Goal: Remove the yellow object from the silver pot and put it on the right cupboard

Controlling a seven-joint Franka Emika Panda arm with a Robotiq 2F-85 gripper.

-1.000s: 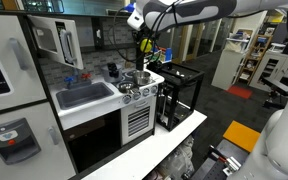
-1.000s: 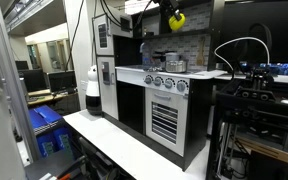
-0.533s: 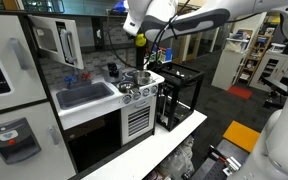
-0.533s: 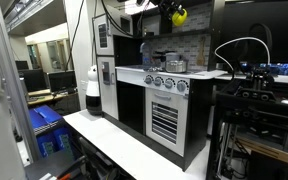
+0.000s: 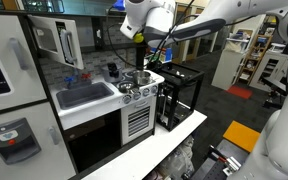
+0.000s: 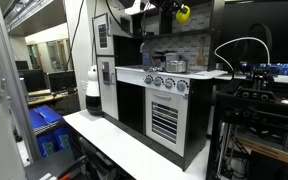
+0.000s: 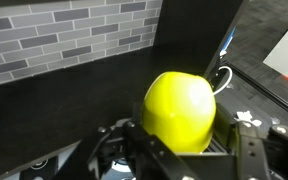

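Your gripper [image 7: 184, 148] is clamped on the yellow ball [image 7: 180, 108]. Grey brick wall [image 7: 54, 40] upper left; dark panel [image 7: 196, 32] behind the ball.

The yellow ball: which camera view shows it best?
The wrist view: the yellow ball fills the middle of the picture, close and sharp. In both exterior views it is only a small yellow spot high up, too small for detail.

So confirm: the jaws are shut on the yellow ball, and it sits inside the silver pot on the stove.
No. The jaws are shut on the yellow ball, but it hangs high above the silver pot on the stove, not inside it, as an exterior view shows.
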